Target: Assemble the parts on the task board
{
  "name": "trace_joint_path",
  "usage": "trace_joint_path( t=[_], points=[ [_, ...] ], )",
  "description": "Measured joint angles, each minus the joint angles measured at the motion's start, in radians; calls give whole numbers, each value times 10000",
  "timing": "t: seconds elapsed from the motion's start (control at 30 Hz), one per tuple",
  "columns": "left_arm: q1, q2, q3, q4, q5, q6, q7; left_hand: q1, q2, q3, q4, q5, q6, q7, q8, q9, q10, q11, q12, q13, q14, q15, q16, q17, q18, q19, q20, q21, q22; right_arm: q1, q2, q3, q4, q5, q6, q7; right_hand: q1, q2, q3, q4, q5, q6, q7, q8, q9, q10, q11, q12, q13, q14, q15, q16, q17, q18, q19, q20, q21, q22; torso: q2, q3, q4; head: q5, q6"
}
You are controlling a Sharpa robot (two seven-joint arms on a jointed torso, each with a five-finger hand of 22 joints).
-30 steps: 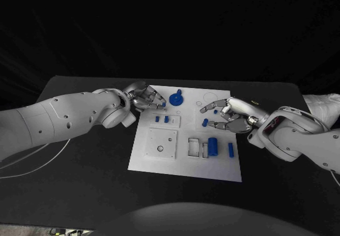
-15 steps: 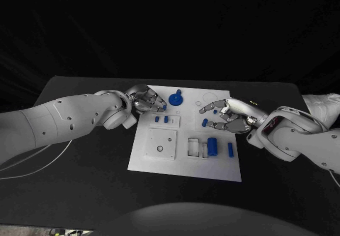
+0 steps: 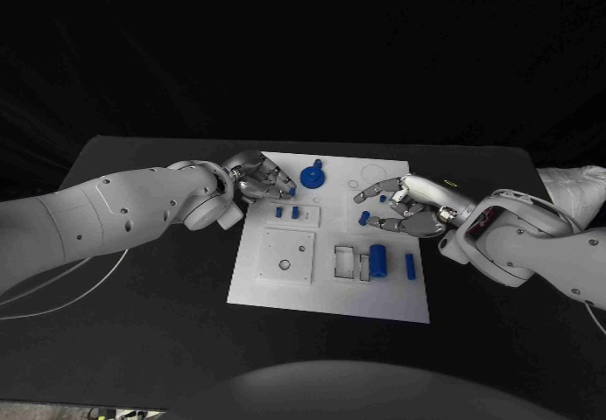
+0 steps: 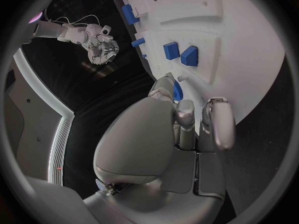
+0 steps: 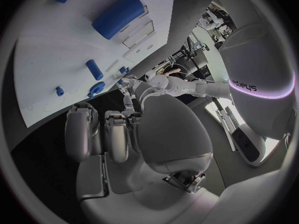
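Observation:
The white task board (image 3: 331, 276) lies mid-table. A round blue toothed part (image 3: 314, 181) sits at its far edge, and my left hand (image 3: 262, 182) has its fingers curled in right beside it. In the left wrist view a blue toothed edge (image 4: 177, 90) shows between the fingertips; I cannot tell whether they grip it. Two small blue blocks (image 3: 288, 212) stand just nearer me than that hand. My right hand (image 3: 406, 207) hovers over the board's right side with fingers apart and nothing in them, next to a small blue peg (image 3: 365, 218).
A large blue cylinder (image 3: 377, 259) and a slim blue bar (image 3: 412, 266) lie on the board's near right. A raised square plate (image 3: 288, 255) with a hole sits on its near left. A white cable (image 3: 63, 280) trails on the table at the left.
My left hand has edged a little to the right, closer to the round toothed part. The right hand and the parts on the board have stayed put.

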Motion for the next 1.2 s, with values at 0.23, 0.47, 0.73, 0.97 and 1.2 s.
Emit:
trace_joint_path(
  t=[0.23,0.47,0.73,0.97,1.2],
  points=[
    [-15,37,0,-47,-4,41,-67,40,40,0,0,-10,-1,0,-5,-13,0,0,0,0,0,0,0,-25,-1,0,0,0,0,0,1,0,0,9,6,-5,0,0,0,0,0,0,0,0,-1,0,0,0,0,0,0,0,0,0,0,0,0,-1,0,0,0,-19,0],
    [-39,71,0,-107,-5,75,-166,39,39,28,-28,-11,-1,0,-5,-10,1,0,-47,-12,0,0,0,-42,0,-1,0,-42,0,-1,1,0,5,16,8,-8,0,0,0,0,-10,31,-31,0,11,0,0,0,0,0,0,0,0,0,0,0,0,-2,2,-1,0,-44,0],
    [-50,87,0,-181,-6,85,-277,39,39,27,-28,-11,-1,0,-8,-11,0,0,-47,-26,-3,3,-46,-53,0,-3,3,-41,0,-2,-3,0,7,31,8,-9,0,0,0,0,-35,31,-31,0,11,0,0,0,0,0,0,0,0,-1,0,0,0,-3,1,-1,6,-63,0],
    [-58,106,0,-187,-8,96,-339,78,78,69,-39,-29,-1,0,-44,-15,1,0,-109,-47,-72,0,-46,-109,1,-74,1,-41,0,-2,-4,0,10,49,10,-13,0,0,0,0,-35,31,-31,0,10,0,0,0,0,0,0,0,7,0,0,0,0,-4,0,1,12,-80,0],
    [-66,136,0,-191,-5,93,-340,78,78,81,-26,-36,-1,0,-57,-31,1,0,-109,-46,-72,0,-46,-125,0,-74,1,-98,0,-2,-6,0,13,64,11,-16,0,0,0,0,-35,67,5,0,19,0,0,0,0,0,0,0,7,-1,0,0,0,-4,-3,4,16,-82,0]
  ],
)
